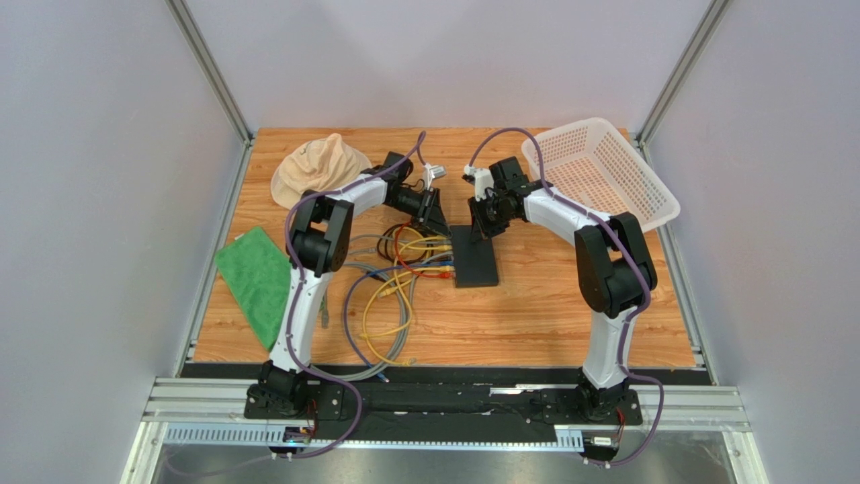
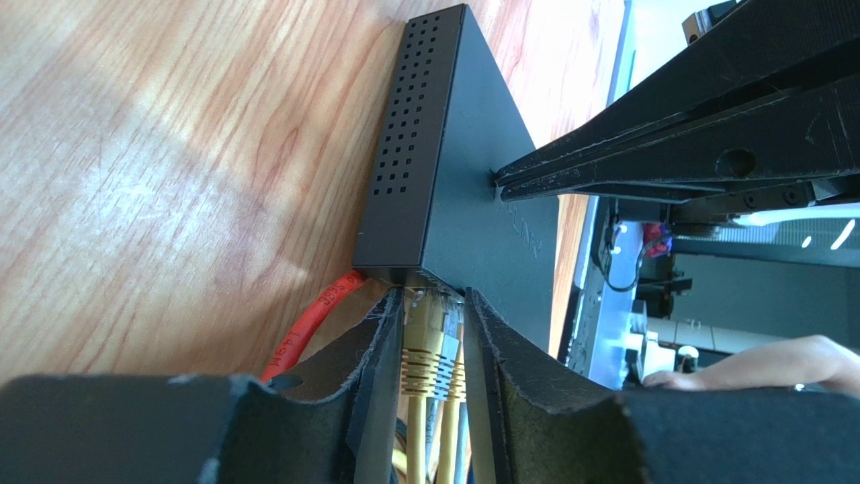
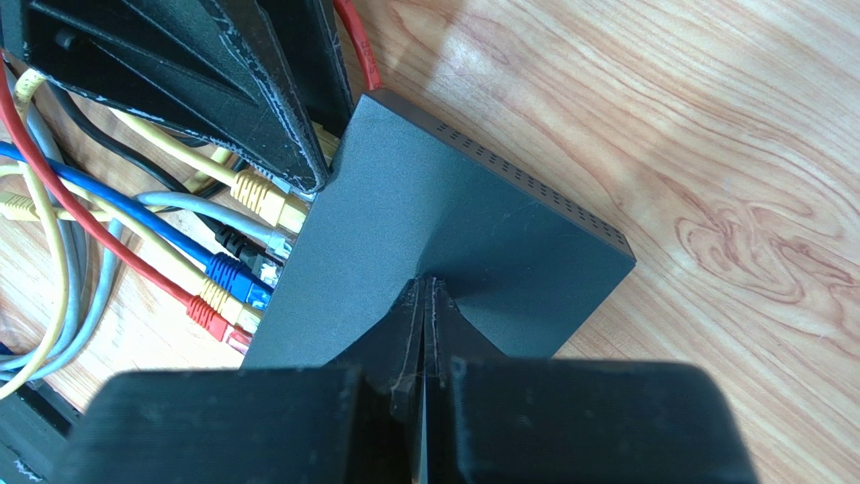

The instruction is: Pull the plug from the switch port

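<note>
Left gripper [image 2: 432, 300] clamps the yellow plug [image 2: 429, 343] at the switch [image 2: 454, 192] (port side); right gripper [image 3: 426, 287], closed empty, rests on its top.

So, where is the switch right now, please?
In the top view the switch lies mid-table, with the left gripper closed on a yellow plug at its left edge and the right gripper's shut jaws resting on top.

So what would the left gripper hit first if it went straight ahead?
Likely the switch: the left gripper sits just short of its port edge, closed around a yellow plug.
</note>
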{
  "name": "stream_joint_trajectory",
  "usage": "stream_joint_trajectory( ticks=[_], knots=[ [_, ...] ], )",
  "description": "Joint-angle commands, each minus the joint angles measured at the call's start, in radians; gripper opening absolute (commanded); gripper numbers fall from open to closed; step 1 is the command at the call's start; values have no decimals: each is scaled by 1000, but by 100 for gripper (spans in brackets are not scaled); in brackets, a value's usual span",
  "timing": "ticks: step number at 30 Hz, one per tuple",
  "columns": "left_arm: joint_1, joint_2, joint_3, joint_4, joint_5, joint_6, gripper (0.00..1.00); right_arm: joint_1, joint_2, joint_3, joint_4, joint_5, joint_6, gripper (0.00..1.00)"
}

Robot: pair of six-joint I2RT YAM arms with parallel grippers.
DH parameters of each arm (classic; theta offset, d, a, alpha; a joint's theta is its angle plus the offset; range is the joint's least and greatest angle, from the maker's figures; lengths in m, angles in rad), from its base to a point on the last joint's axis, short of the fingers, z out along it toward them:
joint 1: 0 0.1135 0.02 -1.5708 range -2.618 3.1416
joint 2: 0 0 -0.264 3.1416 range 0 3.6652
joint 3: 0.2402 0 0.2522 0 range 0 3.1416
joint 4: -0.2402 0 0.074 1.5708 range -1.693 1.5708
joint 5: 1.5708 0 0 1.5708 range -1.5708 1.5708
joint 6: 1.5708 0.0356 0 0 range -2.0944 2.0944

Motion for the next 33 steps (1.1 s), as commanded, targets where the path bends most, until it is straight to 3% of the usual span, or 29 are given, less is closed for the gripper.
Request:
stream_joint_trajectory(
  ticks=[1, 6, 8, 13, 17, 20, 27, 33],
  knots=[
    [-6, 16, 48, -34, 73, 90, 37, 13, 48, -51, -36, 87, -30, 0],
    [-3, 27, 55, -45, 111, 116, 36, 18, 48, -51, -37, 88, -32, 0],
    [-1, 29, 58, -40, 131, 115, 30, 16, 48, -51, -37, 90, -34, 0],
    [4, 44, 62, -33, 154, 103, 27, 19, 47, -51, -37, 91, -34, 0],
    [5, 49, 61, -11, 141, 74, 6, 19, 50, -51, -37, 94, -37, 0],
    [8, 49, 56, -2, 137, 63, 0, 21, 50, -51, -37, 93, -37, 0],
    [42, 33, 16, 26, 122, -5, 0, 24, 47, -54, -36, 102, -40, 0],
    [45, 19, 9, -19, 119, 41, 0, 25, 47, -54, -36, 104, -43, 0]
  ],
)
